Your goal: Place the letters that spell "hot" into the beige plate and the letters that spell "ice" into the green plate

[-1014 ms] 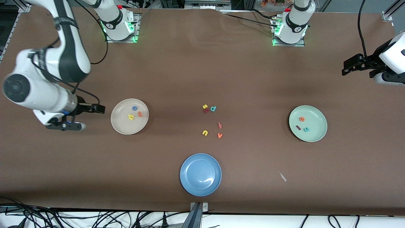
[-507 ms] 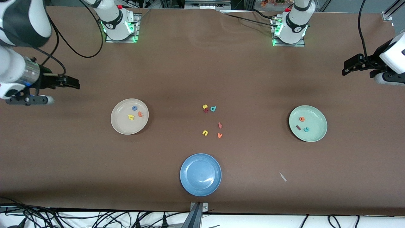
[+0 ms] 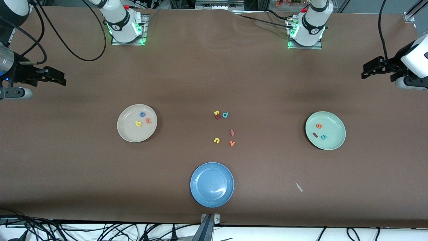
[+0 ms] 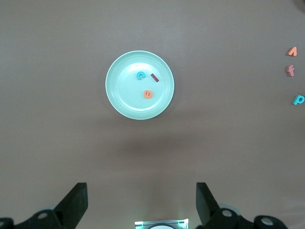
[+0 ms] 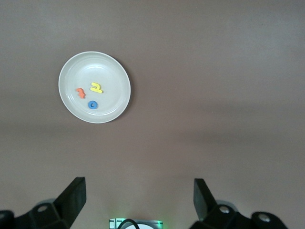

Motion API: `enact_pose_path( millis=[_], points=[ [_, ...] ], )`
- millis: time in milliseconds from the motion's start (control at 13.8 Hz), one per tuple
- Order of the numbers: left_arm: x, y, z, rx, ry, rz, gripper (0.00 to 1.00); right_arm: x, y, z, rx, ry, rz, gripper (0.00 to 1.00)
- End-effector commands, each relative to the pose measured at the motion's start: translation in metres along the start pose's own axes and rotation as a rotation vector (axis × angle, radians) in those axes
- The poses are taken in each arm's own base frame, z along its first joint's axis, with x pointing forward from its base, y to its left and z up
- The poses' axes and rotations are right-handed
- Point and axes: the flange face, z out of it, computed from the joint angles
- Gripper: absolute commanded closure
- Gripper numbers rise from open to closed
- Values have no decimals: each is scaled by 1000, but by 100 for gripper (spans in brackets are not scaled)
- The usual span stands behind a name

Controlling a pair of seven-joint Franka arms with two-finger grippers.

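Observation:
The beige plate (image 3: 128, 132) holds a yellow h (image 3: 138, 124), a blue o (image 3: 142, 114) and an orange t (image 3: 148, 121). In the green plate (image 3: 336, 129) lie an orange e (image 3: 319, 126), a dark red i (image 3: 315, 135) and a teal c (image 3: 323, 137). My right gripper (image 3: 56, 77) hangs open and empty over the table's edge at the right arm's end, well away from the beige plate (image 5: 71, 71). At the left arm's end my left gripper (image 3: 369, 70) waits open and empty, with the green plate (image 4: 119, 102) in its wrist view.
A blue plate (image 3: 212, 184) with nothing in it sits near the front edge. Loose letters lie mid-table: yellow s (image 3: 216, 112), teal d (image 3: 225, 115), reddish f (image 3: 232, 132), yellow u (image 3: 216, 140), orange v (image 3: 232, 143). A small pale scrap (image 3: 299, 187) lies nearer the camera than the green plate.
My right arm has drawn back from beside the beige plate toward the right arm's end of the table, its gripper open throughout. The left arm has not moved.

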Motion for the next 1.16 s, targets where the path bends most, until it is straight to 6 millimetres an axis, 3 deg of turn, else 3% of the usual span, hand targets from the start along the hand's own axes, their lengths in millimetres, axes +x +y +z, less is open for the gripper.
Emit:
enact_pose_path(
  millis=[0, 145, 1087],
  points=[
    [0, -1, -6, 17, -8, -11, 0, -5, 3, -10, -4, 8, -15, 0],
    [-1, -1, -5, 16, -15, -8, 0, -2, 1, -22, -8, 31, -18, 0],
    [-1, -2, -5, 15, -21, -12, 0, -3, 5, -20, -6, 21, -19, 0]
  ],
)
